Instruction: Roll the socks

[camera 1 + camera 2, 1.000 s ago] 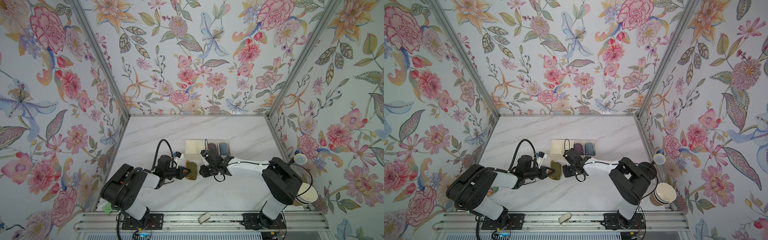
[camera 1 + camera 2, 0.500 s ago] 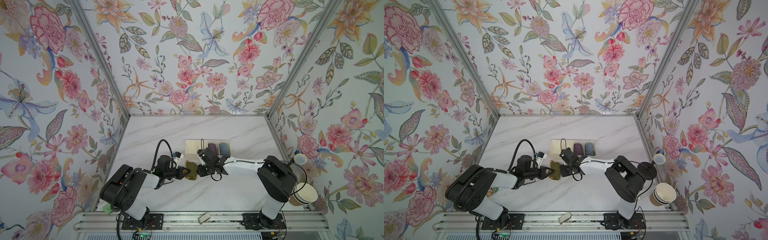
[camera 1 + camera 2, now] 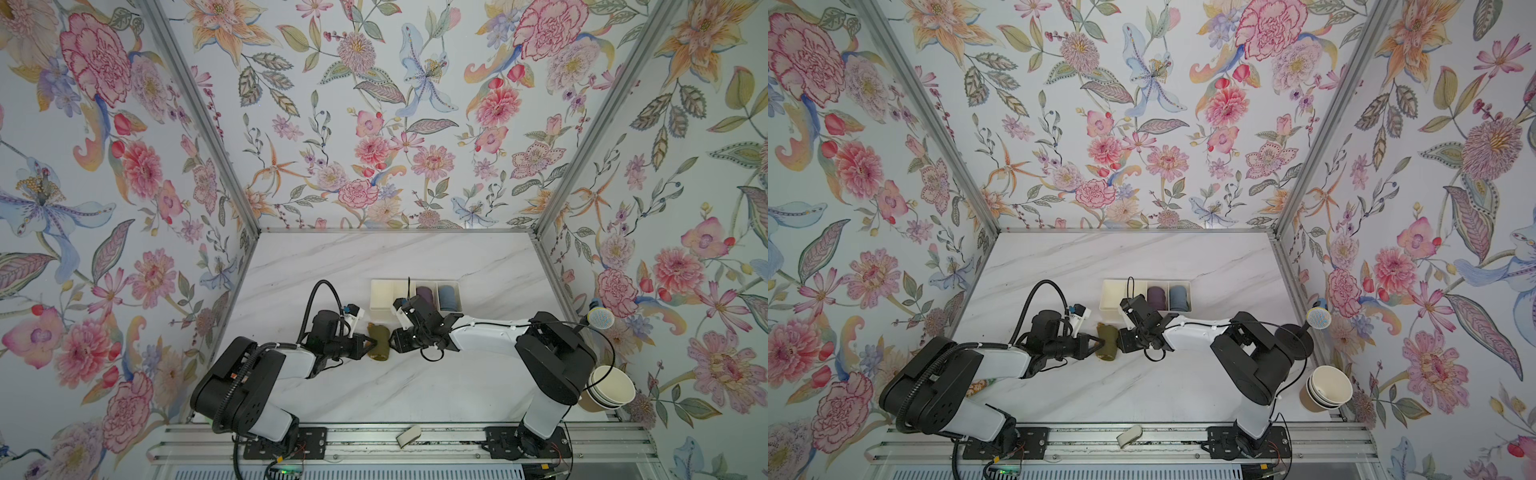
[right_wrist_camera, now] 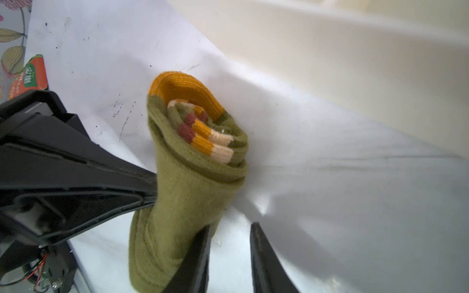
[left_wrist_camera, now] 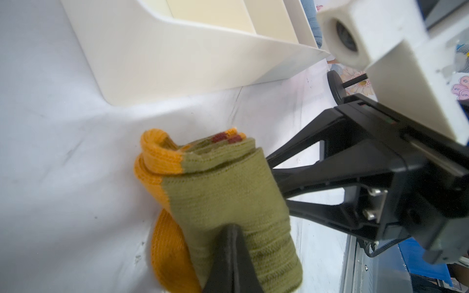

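Rolled olive-green socks (image 3: 379,341) lie on the marble tabletop (image 3: 415,390) near the white divided tray (image 3: 379,291), between both tools; left tool (image 5: 229,243) fully closed, tip pressed against the roll's side; right tool (image 4: 230,225) narrowly parted, gripping nothing, one finger (image 4: 195,258) touching the roll.

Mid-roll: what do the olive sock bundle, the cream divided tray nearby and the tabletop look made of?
Olive-green sock roll: matte ribbed knit, soft; stitch rows show clearly. Divided tray: probably moulded plastic, smooth cream walls, rounded corner. Tabletop: white marble-look surface, grey veins, slight sheen; stone or laminate, cannot tell.
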{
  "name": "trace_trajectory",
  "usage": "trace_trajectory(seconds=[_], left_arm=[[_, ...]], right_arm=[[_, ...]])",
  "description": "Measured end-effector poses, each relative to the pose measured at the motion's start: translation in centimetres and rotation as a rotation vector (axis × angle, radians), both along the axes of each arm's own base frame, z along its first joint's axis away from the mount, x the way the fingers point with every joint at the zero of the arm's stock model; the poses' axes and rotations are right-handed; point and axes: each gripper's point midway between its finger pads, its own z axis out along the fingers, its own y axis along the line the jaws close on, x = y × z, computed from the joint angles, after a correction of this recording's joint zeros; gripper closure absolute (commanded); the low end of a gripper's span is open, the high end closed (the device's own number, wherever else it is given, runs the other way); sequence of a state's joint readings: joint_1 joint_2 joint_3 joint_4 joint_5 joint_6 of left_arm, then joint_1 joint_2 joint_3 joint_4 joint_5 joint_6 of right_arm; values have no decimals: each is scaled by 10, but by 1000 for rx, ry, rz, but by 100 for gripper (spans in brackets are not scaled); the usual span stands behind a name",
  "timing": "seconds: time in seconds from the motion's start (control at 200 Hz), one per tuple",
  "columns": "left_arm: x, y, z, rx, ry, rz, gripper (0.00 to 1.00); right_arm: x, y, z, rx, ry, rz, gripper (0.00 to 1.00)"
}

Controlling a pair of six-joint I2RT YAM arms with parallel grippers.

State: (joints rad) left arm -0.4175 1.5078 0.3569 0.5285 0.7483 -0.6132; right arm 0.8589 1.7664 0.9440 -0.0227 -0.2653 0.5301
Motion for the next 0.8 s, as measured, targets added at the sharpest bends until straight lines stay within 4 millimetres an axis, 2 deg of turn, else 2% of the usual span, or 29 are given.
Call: trace_trajectory(seconds=[0.2, 0.395, 0.801], left_arm=[[1, 2, -1, 9, 5, 5, 100], [1, 4, -2, 15, 8, 9, 100], [-3, 10, -13, 52, 50, 24, 100]], right_arm=[[-2, 3, 3, 93, 39, -5, 69], [-4, 7, 7, 169, 70, -4, 64], [-4, 25, 30, 303, 73, 21, 56]])
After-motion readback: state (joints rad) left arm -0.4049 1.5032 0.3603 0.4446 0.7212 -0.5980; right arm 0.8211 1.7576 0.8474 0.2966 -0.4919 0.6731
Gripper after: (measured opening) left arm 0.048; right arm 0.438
